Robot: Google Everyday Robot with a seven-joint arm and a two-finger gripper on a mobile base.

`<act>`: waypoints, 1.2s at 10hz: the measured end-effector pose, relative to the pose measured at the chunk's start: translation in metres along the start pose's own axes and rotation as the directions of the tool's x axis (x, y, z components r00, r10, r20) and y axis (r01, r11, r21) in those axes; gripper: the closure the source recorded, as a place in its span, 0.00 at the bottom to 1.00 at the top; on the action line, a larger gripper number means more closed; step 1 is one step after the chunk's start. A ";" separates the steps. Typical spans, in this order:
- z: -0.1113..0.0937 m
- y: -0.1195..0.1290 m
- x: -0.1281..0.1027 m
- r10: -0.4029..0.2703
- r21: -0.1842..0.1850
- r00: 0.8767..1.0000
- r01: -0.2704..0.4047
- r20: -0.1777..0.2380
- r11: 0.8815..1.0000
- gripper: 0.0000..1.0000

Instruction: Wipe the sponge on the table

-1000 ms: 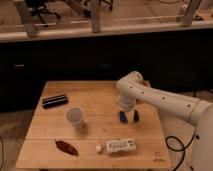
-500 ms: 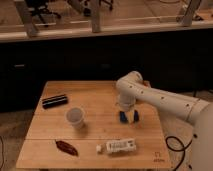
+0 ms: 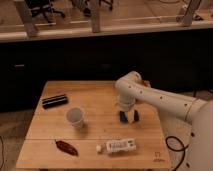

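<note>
The square table [image 3: 100,97] is pale wooden planks with seams and a small dark mark [image 3: 158,155] at its front right corner. The smooth white arm [image 3: 160,100] bends down to its right-middle, where the gripper [image 3: 129,115] stands with fingers spread over the soft dark-blue sponge [image 3: 122,117]. The print on the white tube's [image 3: 121,145] label is unreadable.

On desk [image 3: 95,92]: bar [image 3: 54,100] at back left, cup [image 3: 75,117] mid-desk, gripper [image 3: 129,112] down at sponge [image 3: 122,117] right of cup, tube [image 3: 121,145] at front.
</note>
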 end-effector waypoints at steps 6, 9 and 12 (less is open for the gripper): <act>0.007 0.000 0.001 -0.040 -0.017 0.999 0.040 -0.001 0.999 0.20; 0.009 0.001 0.002 -0.055 -0.022 0.999 0.055 -0.002 0.998 0.20; 0.014 0.003 0.002 -0.077 -0.031 0.997 0.077 -0.005 0.997 0.20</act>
